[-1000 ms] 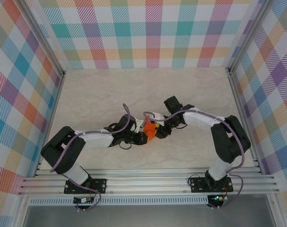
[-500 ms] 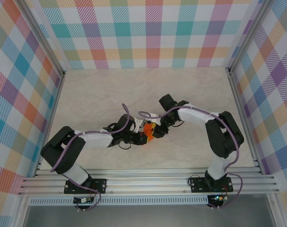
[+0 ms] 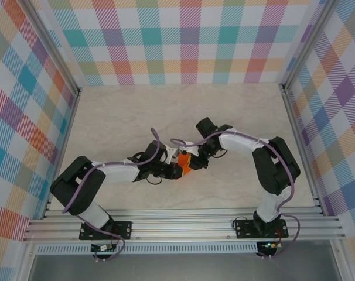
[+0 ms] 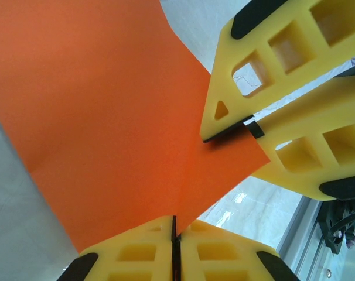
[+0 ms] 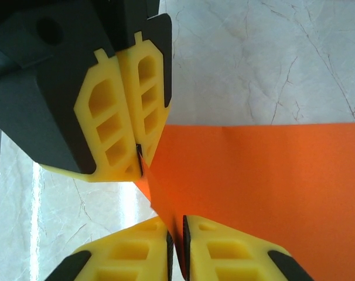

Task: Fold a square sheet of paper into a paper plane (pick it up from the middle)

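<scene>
The thin bright orange sheet of paper [image 3: 185, 164] is held over the middle of the bench [image 3: 125, 117], pinched at one corner by both left gripper [image 4: 173, 227] and right gripper [image 5: 177, 231] (presumably to tension a crease line between them).

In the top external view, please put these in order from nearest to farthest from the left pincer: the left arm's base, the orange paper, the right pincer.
Measured from the left pincer:
1. orange paper: gripped in it, at the middle of the table.
2. right pincer: just to the right, clamped on the same paper.
3. left arm's base: at the near edge, on the left side.
</scene>
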Robot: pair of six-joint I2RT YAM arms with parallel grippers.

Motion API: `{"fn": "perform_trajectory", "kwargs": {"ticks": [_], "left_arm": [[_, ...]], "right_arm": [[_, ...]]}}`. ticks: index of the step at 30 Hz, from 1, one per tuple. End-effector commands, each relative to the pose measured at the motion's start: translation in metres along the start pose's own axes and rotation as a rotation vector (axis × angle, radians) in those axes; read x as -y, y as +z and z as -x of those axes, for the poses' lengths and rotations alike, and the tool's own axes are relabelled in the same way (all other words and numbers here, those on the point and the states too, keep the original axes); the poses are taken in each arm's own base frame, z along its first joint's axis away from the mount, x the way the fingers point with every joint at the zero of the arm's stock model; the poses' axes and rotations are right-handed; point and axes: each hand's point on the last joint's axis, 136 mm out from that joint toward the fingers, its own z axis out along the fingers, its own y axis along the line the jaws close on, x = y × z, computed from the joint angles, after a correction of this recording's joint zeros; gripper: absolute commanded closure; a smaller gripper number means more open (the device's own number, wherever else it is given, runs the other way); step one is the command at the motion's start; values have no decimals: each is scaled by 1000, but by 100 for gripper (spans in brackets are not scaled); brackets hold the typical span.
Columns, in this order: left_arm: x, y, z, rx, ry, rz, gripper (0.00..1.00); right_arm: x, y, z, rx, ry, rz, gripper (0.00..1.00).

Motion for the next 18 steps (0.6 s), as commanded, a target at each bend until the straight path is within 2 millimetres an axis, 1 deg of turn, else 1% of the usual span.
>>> {"fn": "perform_trajectory", "kwargs": {"ticks": [1,4,10,13,18], "left_arm": [[-4,-5,0,2,-4,10,86],[-8,-5,0,1,-17,28,80],[-16,-9,1,8,-41,46,77],[-19,-12,2,15,-45,38,78],[-17,-12,1,-2,-28,22,82]], "right_arm": [[-3,1,8,11,1,35,86],[-1,3,8,-10,25,56,88],[2,5,8,-23,47,70,89],[3,6,9,-28,54,76,88],[7,8,9,-38,61,75,88]]}}
